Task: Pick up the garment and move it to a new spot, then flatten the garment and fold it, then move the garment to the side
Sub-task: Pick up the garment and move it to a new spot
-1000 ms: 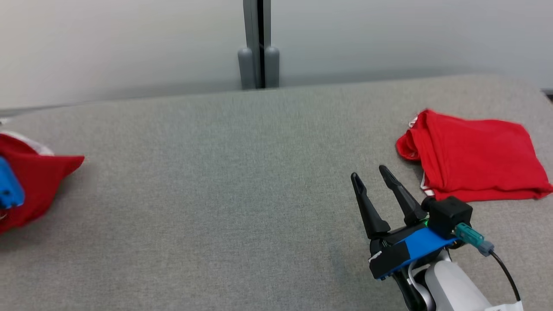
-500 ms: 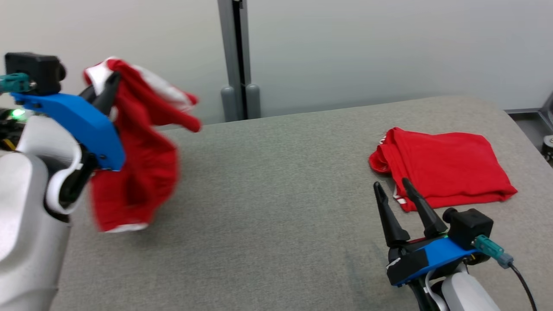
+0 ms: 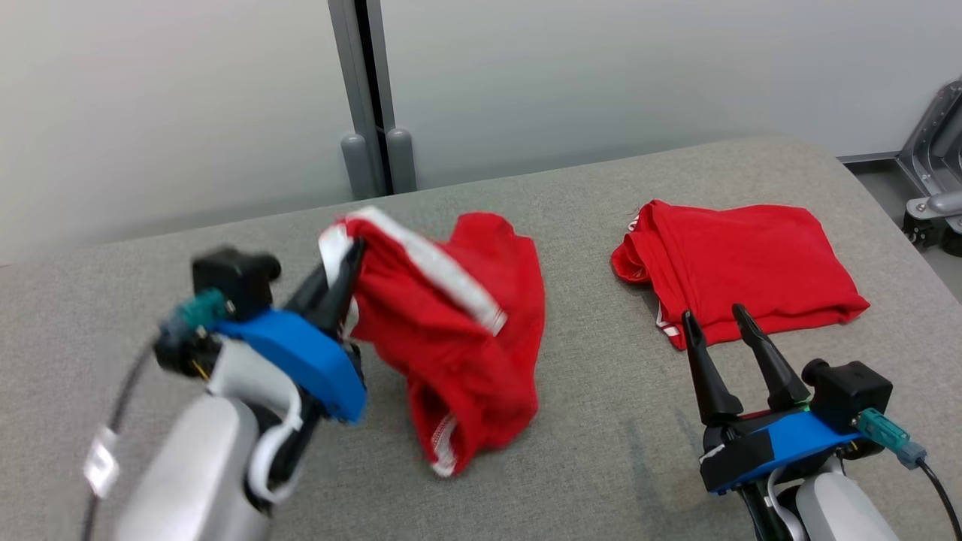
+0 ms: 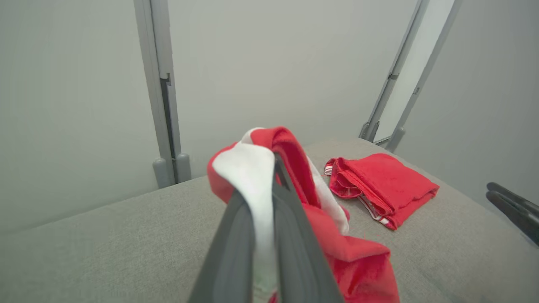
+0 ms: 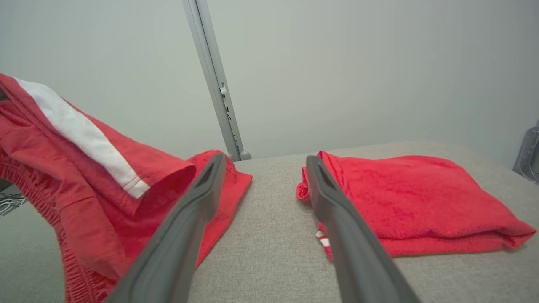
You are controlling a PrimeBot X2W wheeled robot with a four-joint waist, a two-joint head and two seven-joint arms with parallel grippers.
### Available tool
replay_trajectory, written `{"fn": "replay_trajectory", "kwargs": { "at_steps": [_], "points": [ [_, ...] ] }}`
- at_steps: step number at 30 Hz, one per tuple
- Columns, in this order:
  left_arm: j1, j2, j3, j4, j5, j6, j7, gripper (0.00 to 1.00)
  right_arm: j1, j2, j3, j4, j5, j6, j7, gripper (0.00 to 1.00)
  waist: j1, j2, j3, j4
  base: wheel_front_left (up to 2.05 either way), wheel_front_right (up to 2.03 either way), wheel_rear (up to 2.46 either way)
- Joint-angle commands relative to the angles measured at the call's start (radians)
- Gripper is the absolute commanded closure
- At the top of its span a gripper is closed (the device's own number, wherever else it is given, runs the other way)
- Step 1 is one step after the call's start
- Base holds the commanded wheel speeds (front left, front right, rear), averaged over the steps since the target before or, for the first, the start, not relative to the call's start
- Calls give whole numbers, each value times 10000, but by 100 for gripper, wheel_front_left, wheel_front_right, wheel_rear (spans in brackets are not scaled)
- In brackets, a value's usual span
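Left gripper [image 3: 352, 252] is pinched shut on the garment [image 3: 458, 330]. In the left wrist view the white band sits squeezed between the fingers [image 4: 294, 235]. Right gripper [image 3: 714, 312] is spread wide and holds nothing, hovering just this side of the folded pile [image 3: 740, 259].

Garment is at mid-table [image 3: 571, 451], left of the pile and apart from it. The top is raised at the pinch. The bottom looks to be resting on the cloth surface, though I can't tell how much weight is down.

Risks as I see them:
- The grip is on one edge only, and thin. A fast swing or drag could pull the band out of the fingers.
- It's bunched and partly doubled over. If I release like this it lands as a heap, and flattening gets harder.
- If I set it down further right it overlaps the pile.
- The right fingertips are close to the pile's near edge, so a careless reach could snag it and undo the fold.

Orientation: the long axis runs from the pinch at upper left down toward me and slightly right, ending at the white-stitched hem. The white stripe follows the upper fold rightward. A second lobe points away toward the wall.
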Motion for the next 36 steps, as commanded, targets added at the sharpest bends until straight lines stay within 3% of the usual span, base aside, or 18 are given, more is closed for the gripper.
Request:
{"fn": "replay_trajectory", "kwargs": {
  "at_steps": [1, 5, 10, 12, 13, 17, 22, 28, 36],
  "points": [
    [271, -210, -82, 421, 109, 43, -439, 100, 38, -80, 23, 12, -26, 1, -29, 0, -1, 0, 46, 26, 0, 0, 0],
    [744, -1119, -458, 2495, 297, 4, -2041, 100, -88, -143, 293, 177, 17, 1, -29, 0, -1, 0, 69, 125, 0, 0, 0],
    [775, -1967, -1179, 4995, 317, -204, -3087, 100, -281, -201, 748, 439, 118, 1, -29, 0, -1, 0, -16, 263, 0, 0, 0],
    [562, -2146, -1346, 5585, 192, -271, -3419, 13, -288, -229, 818, 500, 165, 1, -29, 0, -1, 0, -61, 344, 0, 0, 0],
    [448, -2199, -1396, 5789, 138, -296, -3585, 0, -286, -242, 849, 531, 198, 1, -29, 0, -1, 0, -87, 385, 0, 0, 0],
    [132, -2248, -1480, 6341, 104, -328, -4089, 0, -210, -241, 891, 582, 221, 1, -29, 0, -1, 0, -200, 534, 0, 0, 0],
    [-144, -1851, -1196, 6164, 88, -309, -4449, 0, -60, -250, 794, 578, 270, 1, -29, 0, -1, 0, -322, 722, 0, 0, 0],
    [283, -996, -525, 5082, 300, 315, -4617, 0, 115, -234, 673, 510, 251, 1, -29, 0, -1, 0, -458, 927, 0, 0, 0],
    [1768, -161, 923, 2547, 623, 1518, -4653, 0, 347, -173, 589, 425, 294, 1, -29, 0, -1, 0, -561, 1067, 0, 0, 0]
  ]
}}
